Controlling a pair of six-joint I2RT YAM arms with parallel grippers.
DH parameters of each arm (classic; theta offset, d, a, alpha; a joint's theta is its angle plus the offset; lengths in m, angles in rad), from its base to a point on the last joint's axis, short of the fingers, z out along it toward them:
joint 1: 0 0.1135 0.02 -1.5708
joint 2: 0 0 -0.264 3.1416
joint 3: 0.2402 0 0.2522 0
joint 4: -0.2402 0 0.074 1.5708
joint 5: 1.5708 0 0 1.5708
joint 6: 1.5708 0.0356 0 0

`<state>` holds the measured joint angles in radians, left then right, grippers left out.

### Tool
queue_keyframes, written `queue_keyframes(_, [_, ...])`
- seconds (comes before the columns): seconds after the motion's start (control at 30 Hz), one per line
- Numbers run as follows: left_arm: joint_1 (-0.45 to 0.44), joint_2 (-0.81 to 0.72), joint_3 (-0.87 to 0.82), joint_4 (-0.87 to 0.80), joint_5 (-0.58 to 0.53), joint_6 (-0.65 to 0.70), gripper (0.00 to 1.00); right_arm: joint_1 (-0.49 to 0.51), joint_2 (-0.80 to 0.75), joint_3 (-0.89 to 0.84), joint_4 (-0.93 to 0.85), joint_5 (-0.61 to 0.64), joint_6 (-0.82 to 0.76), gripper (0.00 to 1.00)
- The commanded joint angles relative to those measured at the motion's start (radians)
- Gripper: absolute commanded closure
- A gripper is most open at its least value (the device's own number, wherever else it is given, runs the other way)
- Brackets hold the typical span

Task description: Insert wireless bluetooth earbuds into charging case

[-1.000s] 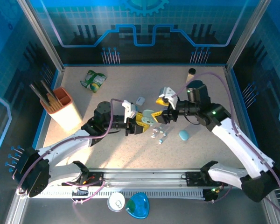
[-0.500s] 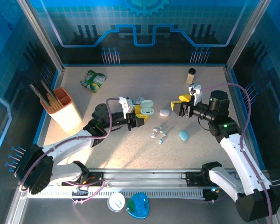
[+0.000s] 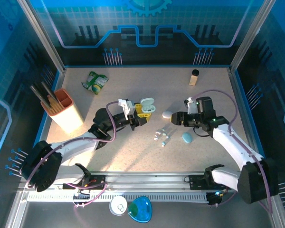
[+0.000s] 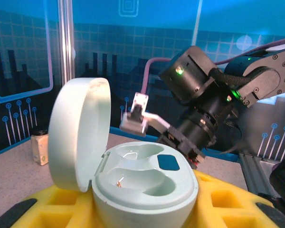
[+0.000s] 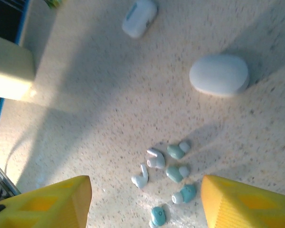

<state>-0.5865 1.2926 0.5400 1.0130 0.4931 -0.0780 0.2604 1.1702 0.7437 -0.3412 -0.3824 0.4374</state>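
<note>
Viewing from the top external camera, the left gripper (image 3: 141, 115) is clamped on a pale charging case (image 3: 147, 105) with its lid raised, near mid-table. The right gripper (image 3: 176, 118) sits low beside a closed white case (image 3: 167, 114); its jaw gap is hard to judge from this angle. The earbuds (image 3: 162, 135) lie loose on the table (image 3: 133, 156) in a small cluster, in front of and between the two grippers. A closed teal case (image 3: 187, 137) rests just to their right. An orange holder (image 3: 64, 110) with dark utensils, a green packet (image 3: 95, 81) and a small bottle (image 3: 194, 77) stand well apart from the work area.

Left wrist view: the charging case sits gripped between the yellow pads (image 4: 228, 204), narrowly spaced to its width. The lid (image 4: 80, 133) is hinged back at the left and stands upright, and both moulded wells face up. The right arm (image 4: 204, 104) is visible beyond the case, angled downward.

Right wrist view: the yellow fingers (image 5: 52, 202) stand wide apart with nothing held between them. The earbuds, white and pale teal, are scattered on the table beneath the gap, not touching either finger. The closed white case lies beyond them, and a smaller white item (image 5: 139, 18) lies farther off.
</note>
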Motion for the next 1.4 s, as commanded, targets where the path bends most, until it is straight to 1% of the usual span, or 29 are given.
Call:
queue_keyframes(0.0, [0.02,0.022,-0.023,0.112,0.004,-0.012,0.64,0.055,0.061,0.001,-0.004,0.046,0.034,0.37])
queue_keyframes(0.1, [0.026,0.031,-0.028,0.128,0.011,-0.017,0.64,0.093,0.137,0.014,0.027,0.038,0.02,0.37])
queue_keyframes(0.17, [0.026,0.034,-0.032,0.13,0.014,-0.017,0.64,0.104,0.198,0.044,0.014,0.039,-0.005,0.38])
queue_keyframes(0.23, [0.027,0.034,-0.036,0.136,0.016,-0.016,0.64,0.122,0.262,0.087,-0.026,0.058,-0.046,0.42])
queue_keyframes(0.33, [0.03,0.024,-0.046,0.131,0.016,-0.013,0.64,0.17,0.347,0.191,-0.16,0.179,-0.136,0.49])
queue_keyframes(0.4, [0.033,0.014,-0.052,0.118,0.013,-0.006,0.64,0.214,0.405,0.257,-0.25,0.304,-0.204,0.55])
queue_keyframes(0.43, [0.031,0.009,-0.053,0.112,0.011,-0.004,0.64,0.234,0.427,0.282,-0.282,0.349,-0.231,0.56])
queue_keyframes(0.5, [0.033,0.004,-0.056,0.104,0.009,0.005,0.64,0.269,0.479,0.336,-0.34,0.421,-0.282,0.56])
queue_keyframes(0.63, [0.038,-0.004,-0.057,0.095,0.015,0.013,0.64,0.308,0.559,0.41,-0.406,0.482,-0.329,0.53])
queue_keyframes(0.7, [0.039,-0.008,-0.057,0.093,0.018,0.015,0.64,0.325,0.598,0.45,-0.438,0.514,-0.337,0.53])
queue_keyframes(0.97, [0.053,-0.001,-0.05,0.093,0.033,0.02,0.64,0.349,0.695,0.521,-0.453,0.512,-0.326,0.53])
queue_keyframes(1.1, [0.054,0.009,-0.041,0.098,0.042,0.017,0.64,0.349,0.704,0.52,-0.433,0.486,-0.346,0.52])
queue_keyframes(1.37, [0.058,0.014,-0.044,0.097,0.046,0.02,0.63,0.335,0.729,0.529,-0.426,0.51,-0.361,0.5])
